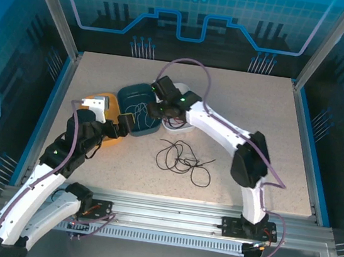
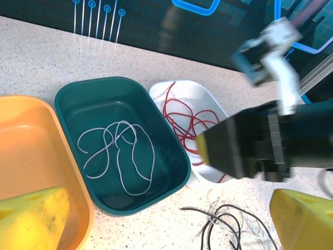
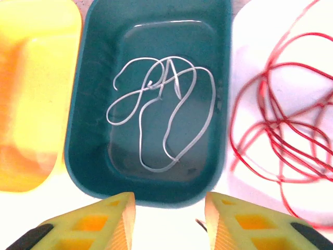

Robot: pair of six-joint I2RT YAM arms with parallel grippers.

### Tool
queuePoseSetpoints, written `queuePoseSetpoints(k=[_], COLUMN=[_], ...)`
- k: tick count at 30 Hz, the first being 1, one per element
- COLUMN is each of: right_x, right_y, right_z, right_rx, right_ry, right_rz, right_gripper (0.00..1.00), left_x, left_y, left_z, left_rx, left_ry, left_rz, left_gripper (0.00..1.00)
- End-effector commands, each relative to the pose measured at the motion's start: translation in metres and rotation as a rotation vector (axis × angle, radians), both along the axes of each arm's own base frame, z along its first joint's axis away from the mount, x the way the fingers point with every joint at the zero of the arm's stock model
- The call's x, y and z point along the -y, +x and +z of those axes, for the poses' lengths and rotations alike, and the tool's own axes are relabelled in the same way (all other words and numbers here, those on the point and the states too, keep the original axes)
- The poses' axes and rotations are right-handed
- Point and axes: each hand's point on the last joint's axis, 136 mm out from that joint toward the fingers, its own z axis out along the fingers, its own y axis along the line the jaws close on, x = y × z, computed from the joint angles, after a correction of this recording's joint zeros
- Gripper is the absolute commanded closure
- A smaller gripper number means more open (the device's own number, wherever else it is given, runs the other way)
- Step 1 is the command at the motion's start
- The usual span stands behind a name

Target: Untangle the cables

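Done: white cable [image 3: 161,117] lying alone in the teal bin [image 3: 83,151]; red cable [image 3: 281,140] alone in the white bin [image 3: 260,31]; both look sorted.
Left to do: black cable [image 1: 184,158] loose on the table, looped over itself; orange bin [image 3: 31,104] probably meant for it.
Right gripper [image 3: 169,208]: partly open, gripping nothing, poised over the teal bin's near rim.
Left gripper [image 2: 169,216]: spread wide, gripping nothing.
White cable, place and lie: just ahead of the right fingertips; loose loops, long axis running straight away from the fingers along the bin.
Red cable: ahead and to the right of the right gripper; heaped loops, no single direction.
Black cable: behind the right gripper, between the left fingers; sprawl running crosswise.
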Motion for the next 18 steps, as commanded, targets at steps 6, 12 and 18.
queuePoseSetpoints(k=[6, 12, 18], right_x=[0.105, 0.184, 0.226], right_y=[-0.031, -0.067, -0.095], right_z=[-0.002, -0.031, -0.068], right_rx=[-0.020, -0.130, -0.295], right_ry=[-0.010, -0.041, -0.032], right_rz=[-0.225, -0.410, -0.498], right_gripper=[0.60, 0.58, 0.57], left_x=[0.024, 0.049, 0.067], left_y=[0.003, 0.005, 0.006], left_z=[-0.012, -0.031, -0.045], left_rx=[-0.053, -0.096, -0.137], left_ry=[-0.052, -0.089, -0.127], left_rz=[-0.088, -0.131, -0.165], left_gripper=[0.01, 0.01, 0.01])
